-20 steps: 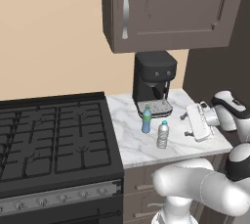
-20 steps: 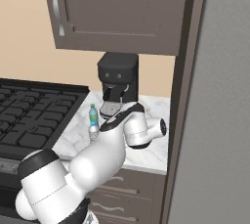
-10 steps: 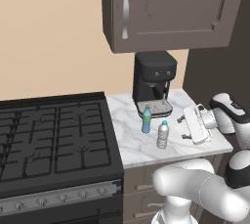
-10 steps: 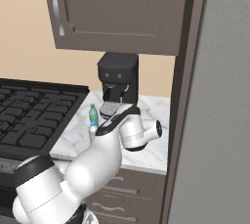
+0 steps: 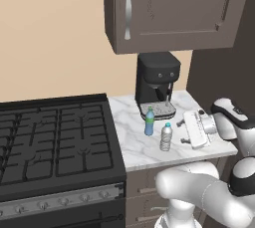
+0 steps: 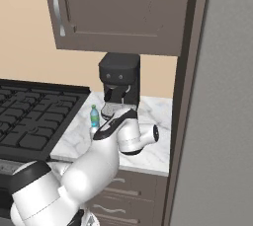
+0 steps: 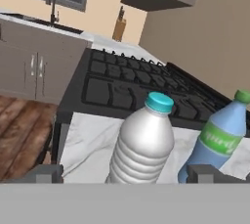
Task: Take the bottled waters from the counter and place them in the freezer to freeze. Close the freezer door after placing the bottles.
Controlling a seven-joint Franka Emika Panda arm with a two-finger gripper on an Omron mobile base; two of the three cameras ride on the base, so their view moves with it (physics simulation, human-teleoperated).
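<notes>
At the far left a black gas stove [image 5: 52, 140] sits flush against the white marble desk [image 5: 134, 145]. On that desk both water bottles stand upright, long axes vertical, caps up. The translucent blue bottle [image 5: 149, 121] is nearer the wall, just in front of the black coffee machine [image 5: 157, 83] and its drip tray; whether it holds water cannot be told. A little to its right and closer to the desk's front edge stands the clear greyish bottle [image 5: 166, 137], apart from the blue one, with its contents likewise impossible to judge. In the hand view the greyish bottle [image 7: 143, 144] fills the middle, ribbed at its lower body, with the blue bottle [image 7: 218, 140] leaning to its right because that camera is rolled. Right of the bottles the gripper [image 5: 180, 131] hangs level over the desk, fingers spread wide and pointing at the greyish bottle without touching it, holding nothing. A grey-brown wall cabinet [image 5: 169, 10] hangs above, doors closed.
</notes>
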